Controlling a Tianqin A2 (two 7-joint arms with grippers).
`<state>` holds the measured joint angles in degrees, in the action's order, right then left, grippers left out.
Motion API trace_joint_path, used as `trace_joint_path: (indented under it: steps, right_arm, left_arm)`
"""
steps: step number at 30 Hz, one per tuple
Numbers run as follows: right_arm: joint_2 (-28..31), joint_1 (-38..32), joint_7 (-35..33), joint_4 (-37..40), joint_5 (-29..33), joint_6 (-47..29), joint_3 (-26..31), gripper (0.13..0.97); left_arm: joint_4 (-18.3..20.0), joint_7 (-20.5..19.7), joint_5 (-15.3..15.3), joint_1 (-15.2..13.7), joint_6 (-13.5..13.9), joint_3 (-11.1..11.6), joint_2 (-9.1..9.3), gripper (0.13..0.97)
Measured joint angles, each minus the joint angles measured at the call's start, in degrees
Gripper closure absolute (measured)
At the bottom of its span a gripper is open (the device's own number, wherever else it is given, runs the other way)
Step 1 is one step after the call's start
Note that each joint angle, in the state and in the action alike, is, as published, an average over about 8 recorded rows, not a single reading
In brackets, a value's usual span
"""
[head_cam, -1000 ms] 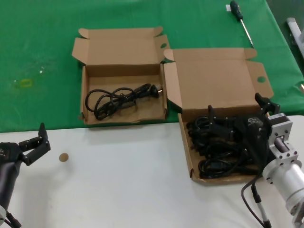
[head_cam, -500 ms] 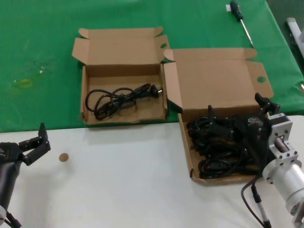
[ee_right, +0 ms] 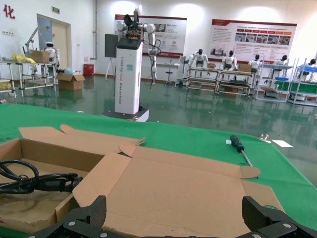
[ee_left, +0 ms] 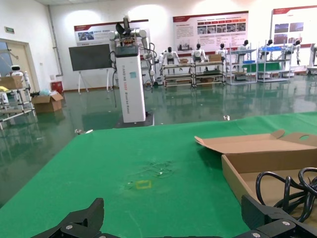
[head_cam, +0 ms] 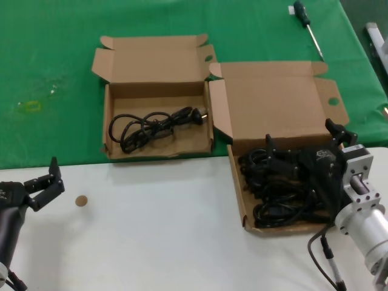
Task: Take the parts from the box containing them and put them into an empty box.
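Note:
The larger cardboard box (head_cam: 237, 188) lies at the right with its lid open and holds a pile of black power cords (head_cam: 276, 197). My right gripper (head_cam: 300, 134) is open above that pile, holding nothing; in the right wrist view it (ee_right: 173, 210) faces the box lid (ee_right: 188, 193). The smaller cardboard box (head_cam: 108, 130) lies to the left with one black cord (head_cam: 151, 126) in it. It also shows in the left wrist view (ee_left: 242, 173) with the cord (ee_left: 287, 188). My left gripper (head_cam: 41, 176) is open and empty over the white table at the near left.
A green-handled screwdriver (head_cam: 306, 21) lies on the green cloth (head_cam: 54, 54) behind the larger box. A small brown disc (head_cam: 80, 200) lies on the white table (head_cam: 157, 230) near my left gripper. A grey object (head_cam: 376, 36) sits at the far right edge.

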<state>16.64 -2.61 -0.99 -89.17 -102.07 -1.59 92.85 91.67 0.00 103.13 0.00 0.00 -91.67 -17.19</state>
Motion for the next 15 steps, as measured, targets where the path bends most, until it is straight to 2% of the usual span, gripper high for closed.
trace_joint_path:
  steps: [15]
  right_arm:
    - [0.00, 0.00, 0.00, 0.00, 0.00, 0.00, 0.00, 0.129]
  left_arm:
    - [0.00, 0.00, 0.00, 0.00, 0.00, 0.00, 0.00, 0.132]
